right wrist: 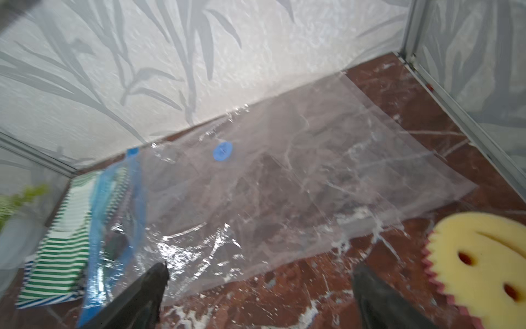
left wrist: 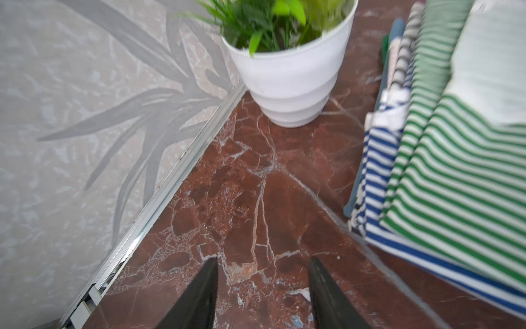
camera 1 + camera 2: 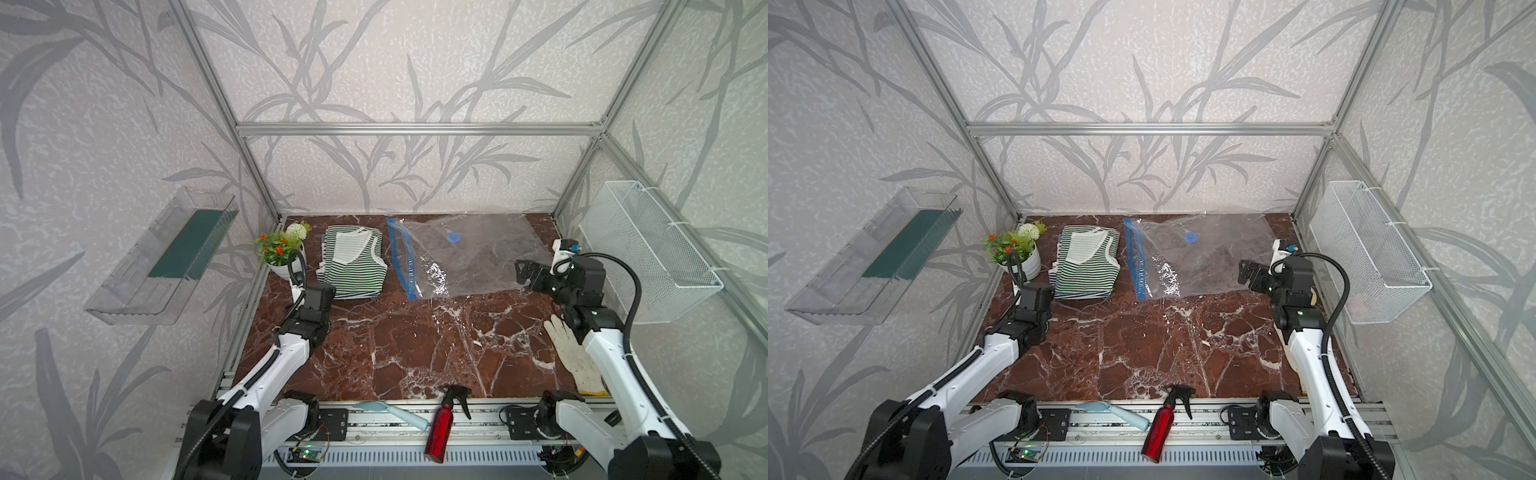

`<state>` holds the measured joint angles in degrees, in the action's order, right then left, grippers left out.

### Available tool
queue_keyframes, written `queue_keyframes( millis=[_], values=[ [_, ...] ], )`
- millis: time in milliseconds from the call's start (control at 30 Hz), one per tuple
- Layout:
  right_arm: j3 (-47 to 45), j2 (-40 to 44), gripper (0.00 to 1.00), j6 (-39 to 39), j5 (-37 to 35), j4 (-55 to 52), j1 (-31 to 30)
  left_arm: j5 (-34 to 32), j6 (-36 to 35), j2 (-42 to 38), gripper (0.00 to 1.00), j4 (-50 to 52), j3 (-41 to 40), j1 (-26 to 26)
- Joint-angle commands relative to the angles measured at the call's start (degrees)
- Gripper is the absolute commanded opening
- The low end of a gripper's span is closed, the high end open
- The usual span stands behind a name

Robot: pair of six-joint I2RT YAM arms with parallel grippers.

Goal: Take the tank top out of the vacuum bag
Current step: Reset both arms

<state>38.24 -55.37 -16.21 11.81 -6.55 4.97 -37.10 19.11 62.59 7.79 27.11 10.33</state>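
Observation:
The green-and-white striped tank top (image 3: pixel 353 262) (image 3: pixel 1088 262) lies folded on top of a small stack of striped clothes at the back left, outside the vacuum bag. That clear crinkly bag (image 3: pixel 469 253) (image 1: pixel 284 176) lies flat to the right of the stack, with nothing showing inside it. Its blue zip strip (image 3: pixel 401 262) faces the stack, and its round blue valve (image 3: pixel 453 237) sits on top. My left gripper (image 2: pixel 264 259) hangs open over bare marble beside the stack's near left corner (image 2: pixel 455 171). At the bag's right edge my right gripper (image 3: pixel 524 272) (image 1: pixel 261 266) stands wide open, holding nothing.
A white potted plant (image 3: pixel 282 249) stands left of the stack by the frame rail. A yellow sponge (image 1: pixel 481 256) and a white glove (image 3: pixel 575 357) lie at the right. A red spray bottle (image 3: pixel 442 424) rests on the front rail. A wire basket (image 3: pixel 648 257) hangs on the right wall.

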Motion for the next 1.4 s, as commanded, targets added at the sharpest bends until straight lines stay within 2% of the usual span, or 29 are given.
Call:
queue_keyframes(
  millis=[0, 67, 133, 200, 267, 367, 433, 467, 533, 600, 633, 667, 700, 767, 800, 833, 867, 967, 1033, 1100, 1367],
  values=[
    [-12.0, 0.8, 0.99, 6.8, -6.7, 13.3, -0.1, -3.2, -6.0, 4.4, 0.52, -16.1, -1.8, 0.0],
    [-20.8, -2.0, 0.99, 10.2, -6.5, 27.6, -0.3, -4.7, -8.7, 7.1, 0.52, -22.1, -1.9, -0.1],
    [-25.2, -6.0, 0.99, 11.5, -7.8, 39.5, -2.2, -0.3, -12.7, 8.6, 0.52, -30.4, -3.4, -0.4],
    [-22.6, -8.5, 0.99, 16.0, -10.2, 37.7, -5.8, 6.0, -15.5, 10.5, 0.52, -36.6, -4.1, -1.0],
    [-21.6, -14.0, 0.99, 20.8, -12.7, 43.7, -9.8, 12.4, -17.3, 12.7, 0.52, -43.5, -4.9, -1.7],
    [-22.0, -19.3, 0.99, 20.8, -9.2, 54.3, -10.6, 18.7, -21.6, 17.0, 0.51, -49.9, -4.9, -3.1],
    [-22.2, -23.4, 0.99, 21.5, -6.7, 60.7, -10.9, 19.2, -20.4, 21.5, 0.51, -58.8, -7.0, -5.1],
    [-21.9, -25.3, 0.99, 22.4, -6.0, 61.6, -11.0, 22.1, -17.1, 22.4, 0.51, -59.9, -7.8, -7.9],
    [-21.8, -30.3, 0.99, 22.6, -6.1, 66.9, -10.9, 26.1, -15.0, 25.5, 0.51, -65.2, -8.8, -11.0],
    [-19.5, -36.5, 0.99, 21.9, -6.8, 70.0, -10.8, 30.0, -16.1, 24.5, 0.51, -57.1, -6.1, -11.5],
    [-16.6, -34.0, 0.99, 21.7, -6.9, 60.4, -10.2, 32.4, -16.7, 23.7, 0.51, -52.2, -3.7, -11.7],
    [-12.5, -31.5, 0.99, 19.1, -6.7, 47.6, -8.8, 32.8, -17.0, 24.7, 0.52, -53.7, -3.4, -11.8],
    [-12.6, -31.3, 0.99, 18.5, -5.5, 46.7, -8.1, 33.1, -16.4, 24.5, 0.53, -52.9, -3.5, -12.1],
    [-16.9, -36.1, 0.99, 19.0, -4.7, 64.2, -8.1, 33.1, -16.4, 24.5, 0.72, -52.8, -3.3, -12.3],
    [-16.0, -34.5, 0.99, 19.4, -5.2, 59.7, -8.1, 33.1, -16.4, 24.3, 0.94, -51.7, -3.1, -12.3],
    [-14.1, -32.6, 0.99, 20.2, -4.8, 53.0, -8.2, 33.1, -16.4, 24.3, 0.99, -51.9, -3.1, -12.3],
    [-14.0, -32.2, 0.99, 20.3, -5.0, 51.9, -8.3, 33.2, -16.4, 24.3, 0.99, -52.0, -3.2, -12.3],
    [-17.0, -35.0, 0.99, 19.6, -5.2, 62.8, -8.5, 33.1, -16.4, 24.2, 0.99, -51.7, -3.0, -12.3],
    [-16.5, -33.5, 0.99, 20.1, -5.2, 58.7, -8.5, 33.1, -16.5, 24.2, 0.99, -51.7, -3.0, -12.3],
    [-16.6, -35.2, 0.99, 19.9, -4.8, 61.9, -8.5, 33.2, -16.4, 24.2, 0.99, -51.8, -3.0, -12.2],
    [-16.9, -35.0, 0.99, 20.7, -2.9, 62.1, -8.6, 33.1, -16.4, 24.2, 0.99, -51.9, -3.1, -12.3]
  ],
)
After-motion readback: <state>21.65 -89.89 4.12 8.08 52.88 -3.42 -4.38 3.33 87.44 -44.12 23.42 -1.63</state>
